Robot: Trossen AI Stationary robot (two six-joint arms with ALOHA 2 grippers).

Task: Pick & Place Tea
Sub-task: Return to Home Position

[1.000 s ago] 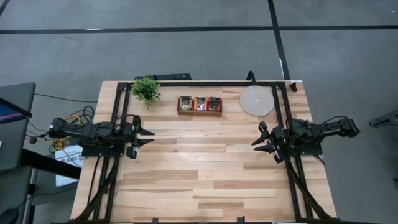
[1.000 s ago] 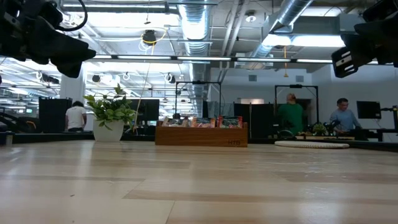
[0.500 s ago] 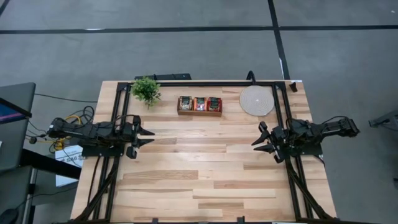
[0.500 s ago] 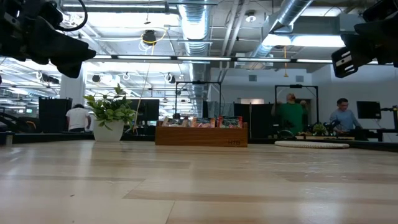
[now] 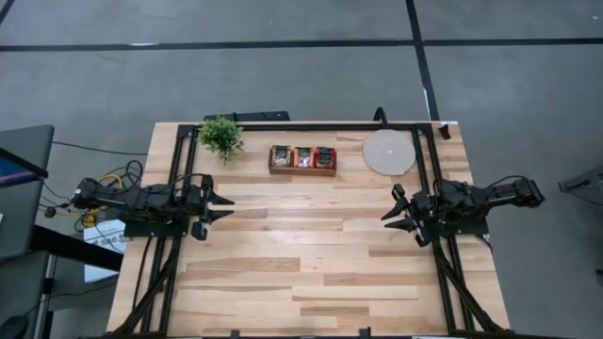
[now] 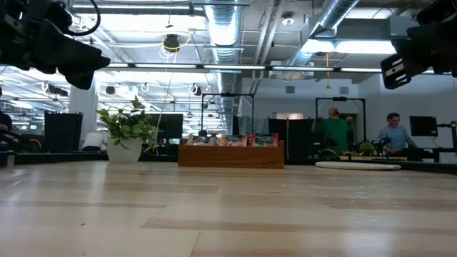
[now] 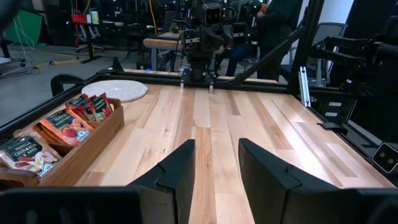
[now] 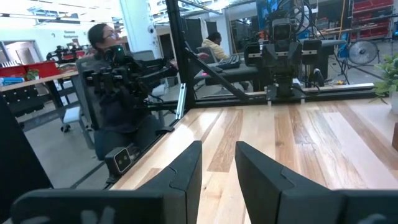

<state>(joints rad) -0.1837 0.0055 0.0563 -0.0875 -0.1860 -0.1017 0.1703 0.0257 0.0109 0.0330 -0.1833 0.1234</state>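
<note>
High view, tea: the sachets (image 5: 302, 156) all sit in the wooden tray (image 5: 302, 171) at the far edge of the counter (image 5: 311, 254), between the potted plant (image 5: 221, 137) and the round disc (image 5: 388, 153). None lies loose on the boards.
High view, arms: the left tool (image 5: 232, 207) and right tool (image 5: 389, 204) sit at opposite sides of the counter, well apart from the tray. Fingers are apart and hold nothing.
Low view: sachet tops show above the tray's rim, and both arms hang high at the picture's corners.
Left wrist view: sachets lean in the compartments, some red-orange, some pale. This arm's own fingers are apart and empty.
Right wrist view: bare boards ahead, fingers apart and empty.
Progress: sorting looks finished. At most, parking the arms is left.
Change: against half a second and one second ago, arms, tray and tea match. Only people in the room behind shift.
</note>
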